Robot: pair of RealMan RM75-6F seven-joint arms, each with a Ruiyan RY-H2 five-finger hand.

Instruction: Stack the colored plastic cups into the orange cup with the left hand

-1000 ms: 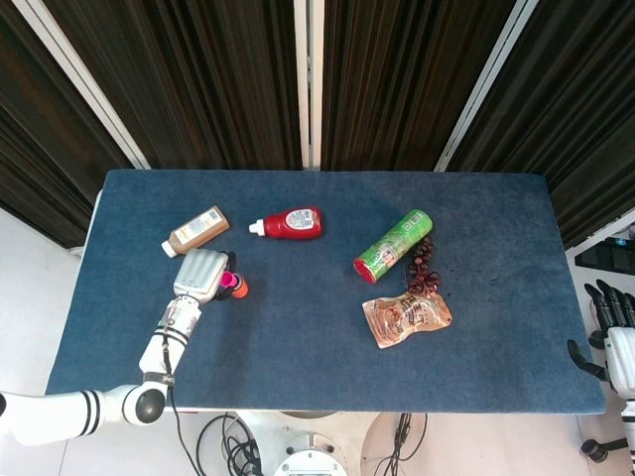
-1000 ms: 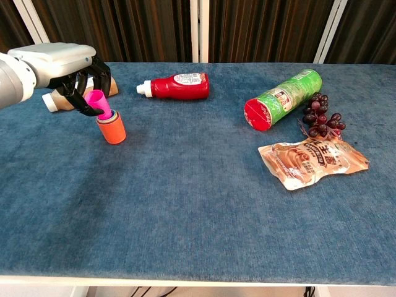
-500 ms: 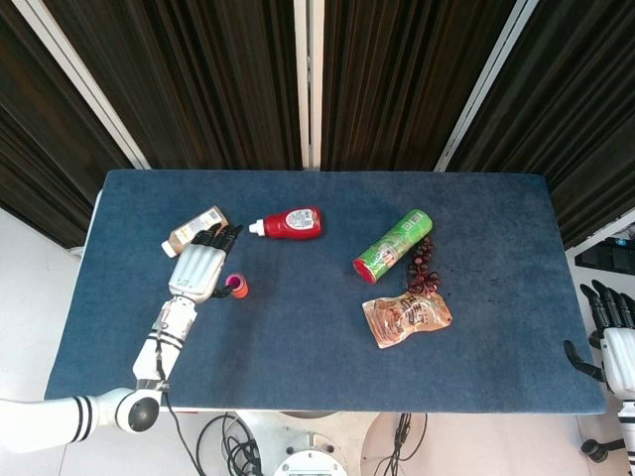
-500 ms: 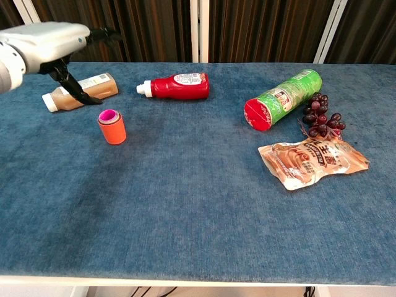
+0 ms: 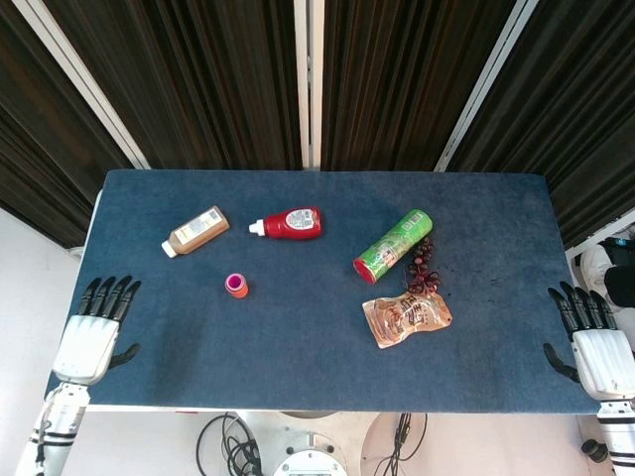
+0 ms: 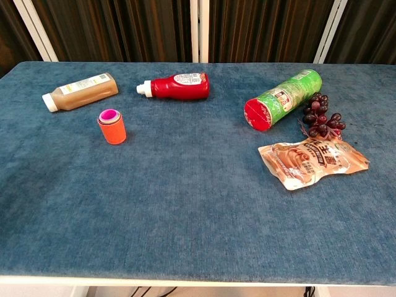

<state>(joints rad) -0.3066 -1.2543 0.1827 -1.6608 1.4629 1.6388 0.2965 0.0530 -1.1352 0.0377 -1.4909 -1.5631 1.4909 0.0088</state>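
Orange cup [image 6: 112, 130] stands upright on the table [image 6: 185, 204], mouth up, a pink cup [image 6: 109, 115] nested inside. Left hand [image 5: 94, 332] and right hand [image 5: 592, 342] hang at the table's edges, fingers spread, holding nothing.

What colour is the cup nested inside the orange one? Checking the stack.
Pink cup, clearest in chest view.

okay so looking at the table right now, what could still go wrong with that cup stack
1. The pink cup shows above the orange cup rim; it may not be fully seated and could pop out if bumped.
2. The stack stands close to the brown bottle, which lies on its side and could roll into it.
3. The left hand hangs at the table edge; reaching back in could clip the stack.
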